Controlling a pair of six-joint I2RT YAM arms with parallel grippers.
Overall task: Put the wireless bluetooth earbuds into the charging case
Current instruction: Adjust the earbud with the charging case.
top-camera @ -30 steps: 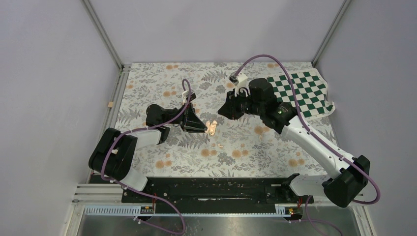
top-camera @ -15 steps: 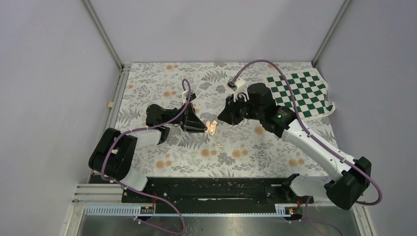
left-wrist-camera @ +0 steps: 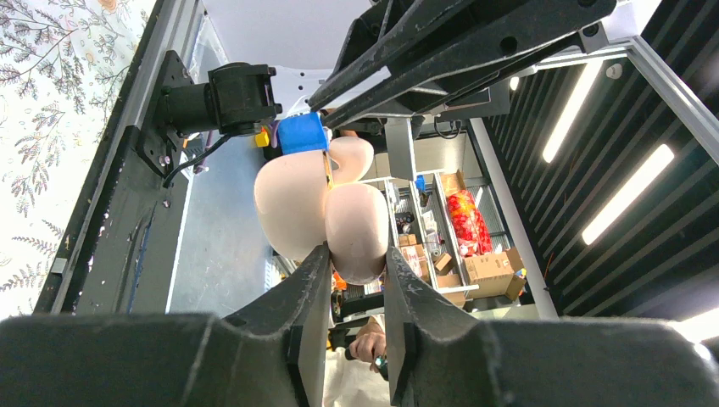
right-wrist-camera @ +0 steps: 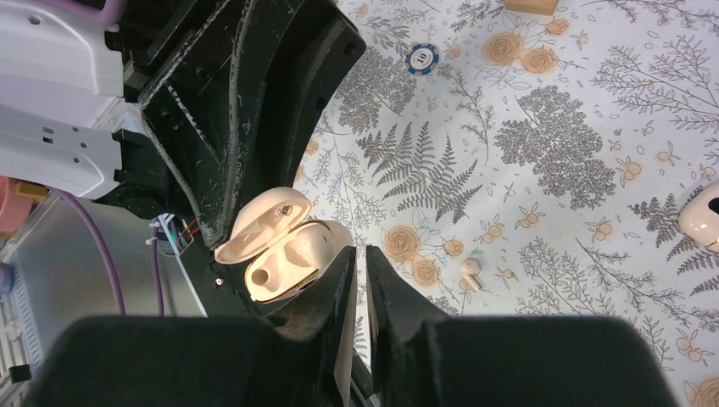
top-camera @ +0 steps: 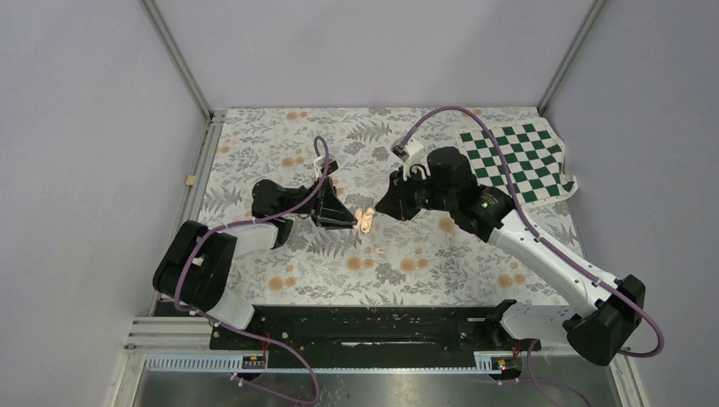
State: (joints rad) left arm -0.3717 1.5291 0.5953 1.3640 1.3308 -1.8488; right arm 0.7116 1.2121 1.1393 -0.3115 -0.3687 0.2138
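Left jaws clamped on charging case [right-wrist-camera: 292, 254], lid open, over counter [top-camera: 254, 136] middle. Right jaws just beside it, thin gap, cannot tell if gripping. 1 earbud [right-wrist-camera: 469, 270] lies loose on counter, near case.

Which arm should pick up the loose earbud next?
Right: the left pincer is clamped on the open charging case, while the right pincer hovers beside it, well above the earbud lying on the table.

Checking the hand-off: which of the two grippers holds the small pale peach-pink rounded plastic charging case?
The left gripper: it is shut on the open charging case. The right gripper hovers close by, jaws narrowly apart, nothing visible between them.
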